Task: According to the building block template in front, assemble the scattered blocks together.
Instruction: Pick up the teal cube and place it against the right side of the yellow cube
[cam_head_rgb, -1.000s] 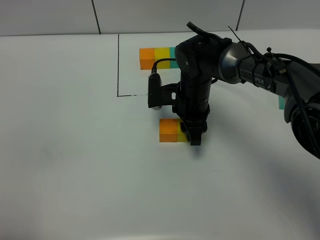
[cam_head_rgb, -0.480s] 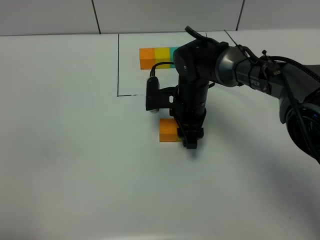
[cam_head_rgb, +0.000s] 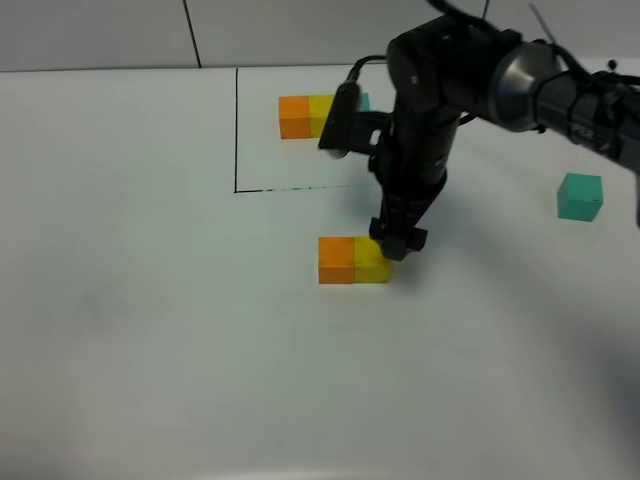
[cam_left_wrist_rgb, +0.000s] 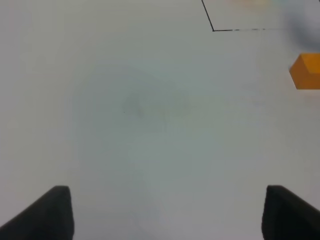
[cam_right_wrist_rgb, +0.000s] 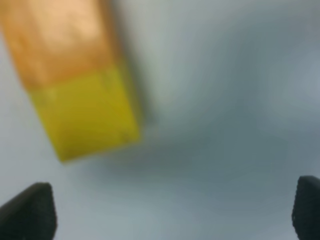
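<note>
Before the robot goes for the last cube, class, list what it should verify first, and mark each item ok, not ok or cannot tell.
1. Orange cube and yellow cube touching, in one row: ok.
2. Their order matches the template, orange then yellow: ok.
3. Right end effector open, nothing between its fingers: ok.
4. Teal cube standing alone, with room to grasp it: ok.
5. Left end effector open and away from the cubes: ok.
6. Template's teal end in plain view: not ok, the arm covers most of it.
</note>
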